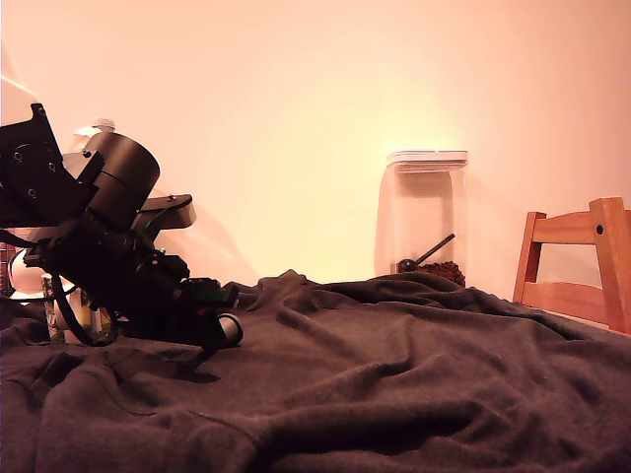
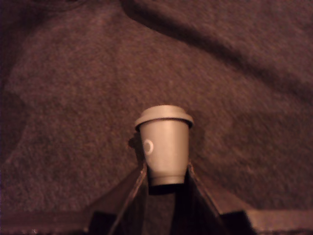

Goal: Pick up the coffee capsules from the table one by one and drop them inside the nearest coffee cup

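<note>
Wrinkly dark cloth table [image 1: 394, 374], and low at the exterior view's left the gripper [image 2: 165, 182] is clamped on a small lidded coffee cup [image 2: 165, 146].

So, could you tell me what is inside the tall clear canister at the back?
The clear canister holds a low heap of dark brown grounds or granules with a dark scoop leaning in them. Folds of the cloth-covered table hide its base.
</note>
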